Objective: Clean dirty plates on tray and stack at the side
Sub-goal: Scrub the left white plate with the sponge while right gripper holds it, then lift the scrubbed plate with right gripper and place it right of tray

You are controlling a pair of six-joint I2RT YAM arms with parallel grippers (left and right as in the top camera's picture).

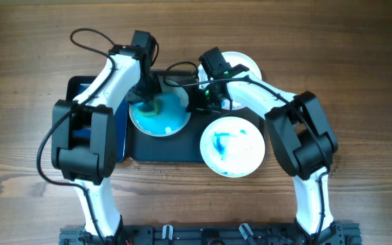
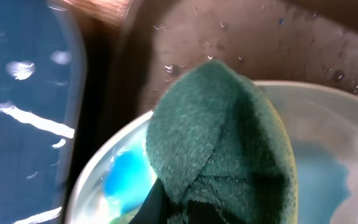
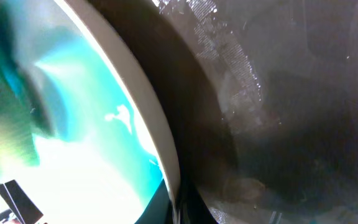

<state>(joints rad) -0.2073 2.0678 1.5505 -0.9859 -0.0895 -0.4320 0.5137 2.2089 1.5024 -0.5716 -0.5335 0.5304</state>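
Wood-grain worktop (image 1: pixel 359 54) under a dark tray (image 1: pixel 162 148). At left, left gripper (image 1: pixel 143 96), jaws pinching a folded green sponge (image 2: pixel 222 143), pressed onto the blue-smeared plate (image 1: pixel 172 121) on the tray, likely for scrubbing. Right gripper (image 1: pixel 206 102) at that plate's right rim, probably steadying it; jaws closed on the rim. Further right, second dirty plate (image 1: pixel 232 146) overhanging the tray edge, white plate (image 1: pixel 247 64) behind. Sponge fold plain only from the left wrist; waiting plates only from overhead.
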